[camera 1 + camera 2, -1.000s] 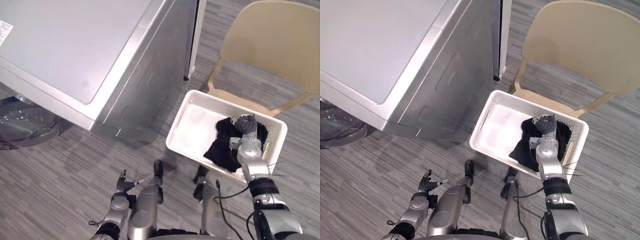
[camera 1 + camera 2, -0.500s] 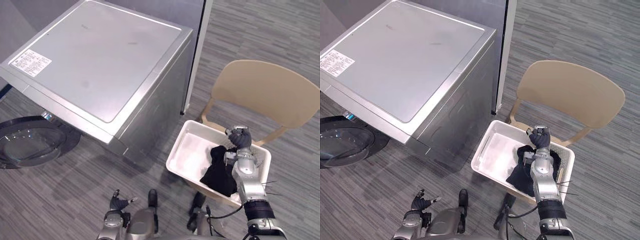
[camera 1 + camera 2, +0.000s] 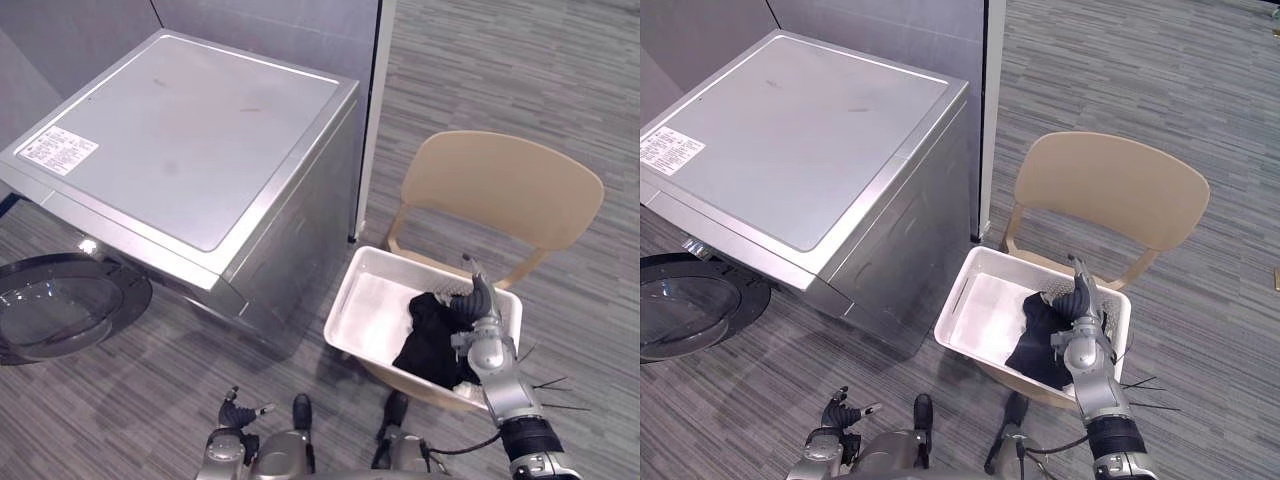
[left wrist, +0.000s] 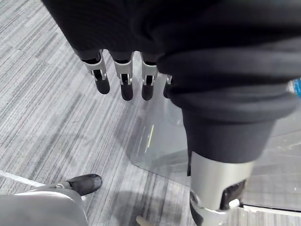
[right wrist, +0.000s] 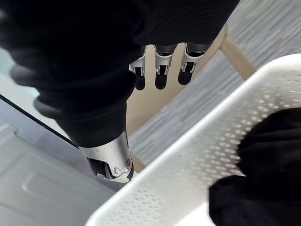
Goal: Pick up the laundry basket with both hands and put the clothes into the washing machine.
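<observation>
Bright, even indoor light; the flat top of the silver-grey washing machine point(image 3: 190, 140) carries a soft sheen; its round glass door point(image 3: 60, 310) shows pale reflections; soft-edged shadow lies on the grey striped floor point(image 3: 300, 350) beside the white perforated basket point(image 3: 350, 290).

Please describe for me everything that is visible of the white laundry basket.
The laundry basket is white, rectangular, plastic by its look, its walls pierced by small holes, a slot handle in one short wall. It sits upright before a tan chair, apart from the washing machine; what it rests on is unclear. A dark garment lies in its right half; the rest is bare. The open right hand is over the garment.
</observation>
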Robot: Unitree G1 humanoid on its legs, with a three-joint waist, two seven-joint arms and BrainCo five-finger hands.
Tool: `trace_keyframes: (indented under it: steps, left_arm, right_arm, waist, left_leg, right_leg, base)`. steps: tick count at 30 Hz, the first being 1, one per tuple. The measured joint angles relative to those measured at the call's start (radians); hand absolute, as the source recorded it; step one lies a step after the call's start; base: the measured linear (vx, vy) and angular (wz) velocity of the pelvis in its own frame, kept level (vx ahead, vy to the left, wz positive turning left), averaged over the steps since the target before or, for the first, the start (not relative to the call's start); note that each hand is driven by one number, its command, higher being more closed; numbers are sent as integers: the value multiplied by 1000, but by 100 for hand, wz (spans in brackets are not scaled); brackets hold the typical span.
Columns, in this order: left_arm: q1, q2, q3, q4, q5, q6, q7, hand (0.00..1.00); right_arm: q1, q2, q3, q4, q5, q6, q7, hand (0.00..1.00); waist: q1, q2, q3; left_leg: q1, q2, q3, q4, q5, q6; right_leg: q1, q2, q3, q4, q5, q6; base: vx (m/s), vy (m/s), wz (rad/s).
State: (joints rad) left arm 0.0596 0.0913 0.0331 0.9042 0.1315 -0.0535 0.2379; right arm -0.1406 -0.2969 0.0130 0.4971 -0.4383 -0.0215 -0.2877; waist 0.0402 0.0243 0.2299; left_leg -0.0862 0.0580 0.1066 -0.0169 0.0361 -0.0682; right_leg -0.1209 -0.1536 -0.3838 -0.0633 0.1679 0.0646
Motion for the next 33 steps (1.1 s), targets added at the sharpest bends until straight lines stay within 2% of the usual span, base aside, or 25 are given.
trace_keyframes:
  steps: [3, 5, 8, 10, 13, 16, 17, 20, 27, 33]
  left_arm:
    - [-13, 1, -6, 0, 0, -1, 0, 0]
    - [-46, 1, -10, 0, -1, -2, 1, 0]
    - [-91, 6, -26, -4, -5, -12, 4, 0]
    - [-115, 10, -27, -5, -11, -20, 5, 0]
    - [-139, 10, -32, -3, -40, -27, 7, 0]
    - [-187, 5, -44, -1, -77, -39, 11, 0]
    - [-194, 4, -42, -1, -84, -40, 13, 0]
    - [-219, -10, -41, -6, -96, -41, 18, 0]
    - [-234, -48, -29, -33, -121, -43, 26, 0]
    - [-232, -50, -30, -36, -121, -41, 25, 0]
  right_arm:
    - [-72, -31, 33, 99, -7, 10, 3, 0]
    - [-162, -66, 48, 171, -6, 25, 3, 0]
    - [-286, -117, 77, 281, -6, 36, 4, 0]
    - [-370, -133, 84, 356, -5, 46, 2, 0]
    - [-472, -153, 85, 474, -4, 52, -5, 0]
    - [-544, -181, 86, 558, -3, 71, -43, 0]
    - [-553, -184, 85, 557, -3, 73, -54, 100]
    - [-594, -183, 92, 544, 9, 75, -78, 100]
    - [-607, -153, 105, 462, 107, 70, -80, 100]
    - [-474, -61, 52, 238, 223, 70, -60, 100]
  waist:
    - [0, 16, 29]
    - [-1, 35, 84]
    - [1, 50, 155]
    - [2, 51, 181]
    - [7, 56, 186]
    - [33, 76, 214]
    - [35, 78, 215]
    - [37, 82, 218]
    - [54, 79, 220]
    - [52, 74, 228]
  left_leg:
    - [-46, 2, 30, 49, -9, 15]
    - [-111, 7, 41, 119, -34, 19]
    - [-184, 13, 44, 166, -42, 15]
    - [-240, 16, 42, 188, -43, 15]
    - [-314, 16, 37, 211, -42, 16]
    - [-380, 21, 31, 252, -45, 24]
    - [-396, 22, 30, 259, -44, 26]
    - [-442, 22, 29, 272, -48, 28]
    - [-423, 28, 29, 249, -41, 18]
    - [-326, 28, 17, 203, -34, 15]
  right_leg:
    - [-63, -9, 33, 51, -4, -4]
    - [-121, -17, 50, 88, -9, -8]
    - [-186, -22, 54, 114, -5, -14]
    - [-233, -22, 54, 116, 6, -27]
    - [-295, -23, 54, 116, 23, -36]
    - [-344, -25, 50, 130, 28, -40]
    - [-357, -26, 47, 136, 28, -40]
    - [-397, -33, 39, 151, 25, -39]
    - [-397, -30, 35, 168, 10, -55]
    - [-308, -21, 24, 145, 7, -54]
  base:
    - [7, 22, -30]
    - [-44, 21, -23]
    - [-64, 7, -6]
    - [-64, -11, -1]
    - [-19, -4, -1]
    - [-37, 1, 4]
    - [-33, -5, 9]
    - [-16, 4, 7]
    - [14, -7, 0]
    - [83, -12, 4]
